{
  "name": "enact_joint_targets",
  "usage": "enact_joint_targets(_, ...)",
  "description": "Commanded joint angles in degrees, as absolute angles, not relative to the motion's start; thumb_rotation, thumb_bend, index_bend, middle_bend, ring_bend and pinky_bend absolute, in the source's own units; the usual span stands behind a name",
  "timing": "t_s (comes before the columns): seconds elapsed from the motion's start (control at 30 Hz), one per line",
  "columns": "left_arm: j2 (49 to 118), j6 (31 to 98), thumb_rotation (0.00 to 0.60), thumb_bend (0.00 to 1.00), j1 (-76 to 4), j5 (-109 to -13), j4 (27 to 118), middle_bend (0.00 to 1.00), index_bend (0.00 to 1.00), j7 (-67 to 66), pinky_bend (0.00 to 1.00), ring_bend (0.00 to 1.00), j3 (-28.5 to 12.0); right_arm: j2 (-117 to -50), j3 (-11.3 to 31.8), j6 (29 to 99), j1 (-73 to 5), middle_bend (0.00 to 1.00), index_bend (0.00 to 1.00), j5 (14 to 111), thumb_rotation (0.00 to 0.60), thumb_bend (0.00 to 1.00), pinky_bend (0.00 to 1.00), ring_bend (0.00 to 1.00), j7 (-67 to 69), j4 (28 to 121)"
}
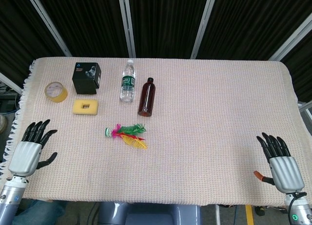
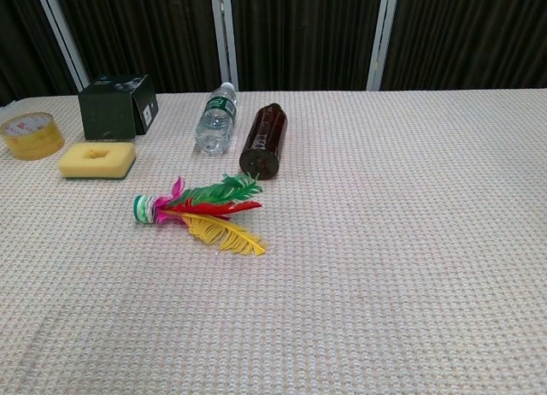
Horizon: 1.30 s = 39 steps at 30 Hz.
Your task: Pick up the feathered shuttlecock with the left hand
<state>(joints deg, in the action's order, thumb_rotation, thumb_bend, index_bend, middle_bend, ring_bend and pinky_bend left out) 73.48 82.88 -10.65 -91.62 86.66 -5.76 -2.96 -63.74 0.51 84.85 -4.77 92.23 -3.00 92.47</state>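
Note:
The feathered shuttlecock (image 1: 126,134) lies flat on the woven tablecloth (image 1: 204,103), its white-and-green base to the left and its green, red, pink and yellow feathers fanning right; the chest view shows the shuttlecock (image 2: 202,212) too. My left hand (image 1: 34,147) hovers over the table's near left edge, fingers spread and empty, well to the left of the shuttlecock. At the near right edge my right hand (image 1: 279,160) is open and empty. Neither hand appears in the chest view.
Behind the shuttlecock lie a brown bottle (image 1: 147,96) and a clear water bottle (image 1: 127,81). Further left are a yellow sponge (image 1: 85,106), a black box (image 1: 86,77) and a roll of tape (image 1: 56,91). Dark curtains hang behind the table.

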Motion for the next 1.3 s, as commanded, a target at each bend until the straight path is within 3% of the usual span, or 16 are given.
enact_joint_targets(0.03,77.3,81.1,0.6,0.33,-13.6,-92.9,82.7,0.0,0.34,-2.8,0.0,0.0,-4.0,-63.7,0.6,84.1,-5.2,0.0,0.0,91.9,0.6,0.01,0.0,0.0,-2.3,92.2)
enact_joint_targets(0.2,84.7,73.9,0.6,0.34,-19.2,-93.3,78.2,0.0,0.37,-2.4,0.0,0.0,-4.1,-63.8,1.0,84.0,-5.4,0.0,0.0,91.3,0.6,0.0,0.0,0.0,-1.5,91.7)
enact_joint_targets(0.4,93.5,70.1,0.6,0.31,-24.0,-93.0,70.9,0.0,0.37,-1.7,0.0,0.0,-5.3,-63.1,1.0,84.4,-5.3,0.0,0.0,91.5,0.6,0.0,0.0,0.0,0.9,91.1)
enact_joint_targets(0.6,101.5,70.8,0.6,0.31,-28.3,-95.1,64.1,0.0,0.36,1.4,0.0,0.0,-5.9,-62.1,0.7,85.5,-4.9,0.0,0.0,92.1,0.6,0.0,0.0,0.0,3.1,91.0)
enact_joint_targets(0.87,106.9,70.3,0.6,0.31,-32.3,-95.6,58.8,0.0,0.32,2.9,0.0,0.0,-6.4,-61.2,0.1,86.4,-4.3,0.0,0.0,93.1,0.6,0.0,0.0,0.0,5.2,91.0)
enact_joint_targets(1.3,115.9,64.1,0.6,0.31,-39.3,-92.6,47.9,0.0,0.35,5.5,0.0,0.0,-7.9,-59.5,-0.5,88.8,-3.5,0.0,0.0,95.0,0.6,0.0,0.0,0.0,10.0,90.5)
